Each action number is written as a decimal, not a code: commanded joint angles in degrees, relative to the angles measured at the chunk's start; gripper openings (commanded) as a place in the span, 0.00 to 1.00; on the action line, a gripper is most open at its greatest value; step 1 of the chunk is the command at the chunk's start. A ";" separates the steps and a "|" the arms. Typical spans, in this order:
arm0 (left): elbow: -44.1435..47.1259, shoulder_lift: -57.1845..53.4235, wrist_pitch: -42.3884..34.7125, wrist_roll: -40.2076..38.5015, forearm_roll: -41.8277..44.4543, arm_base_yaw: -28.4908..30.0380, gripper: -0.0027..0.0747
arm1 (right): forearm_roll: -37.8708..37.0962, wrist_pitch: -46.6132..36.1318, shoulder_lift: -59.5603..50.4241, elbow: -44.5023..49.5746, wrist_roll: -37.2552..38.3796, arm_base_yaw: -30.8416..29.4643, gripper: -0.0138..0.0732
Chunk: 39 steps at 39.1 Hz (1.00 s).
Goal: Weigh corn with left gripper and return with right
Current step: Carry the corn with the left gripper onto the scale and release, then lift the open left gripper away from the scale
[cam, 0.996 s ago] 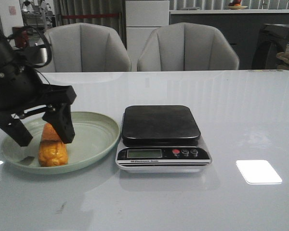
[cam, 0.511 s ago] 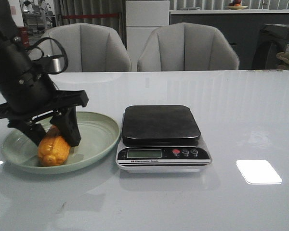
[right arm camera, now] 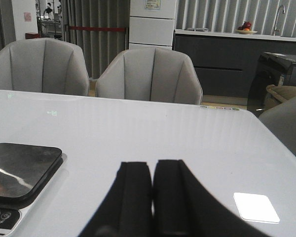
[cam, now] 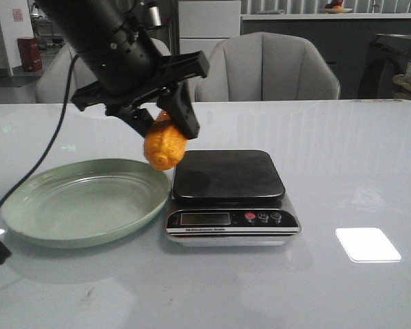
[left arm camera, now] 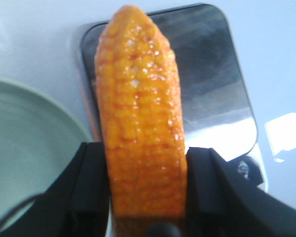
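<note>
Left gripper (cam: 166, 118) clamps corn (cam: 164, 145) in air, over scale's (cam: 229, 188) left edge. Right gripper (right arm camera: 152, 197) closed, empty.

orange-yellow corn (cam: 164, 145), black left hand (cam: 163, 125), pale green plate (cam: 27, 209)

The upper end of the corn (cam: 164, 145) is hidden between the black fingers of the left gripper (cam: 166, 121) in the front view; in the left wrist view its lower end runs off the picture's edge. The arm above that gripper is cut off at the top of the front view. The scale (cam: 231, 199) has a display too small to read, and in the right wrist view only one corner of it shows. The right gripper (right arm camera: 152, 197) is cut off below its closed fingers.
</note>
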 commanded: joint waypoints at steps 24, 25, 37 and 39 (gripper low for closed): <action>-7.18 6.83 -10.13 -0.48 -10.62 -4.65 0.77 | -0.71 -4.94 -1.09 0.56 -0.39 -0.46 0.35; -7.18 6.83 -10.38 -0.48 -10.76 -4.52 0.77 | -0.71 -4.94 -1.09 0.56 -0.39 -0.46 0.35; -7.24 2.96 -5.66 0.06 -7.69 -4.02 0.76 | -0.71 -4.94 -1.09 0.56 -0.39 -0.46 0.35; -7.24 2.02 -3.73 0.14 -6.41 -4.02 0.76 | -0.71 -4.94 -1.09 0.56 -0.39 -0.46 0.35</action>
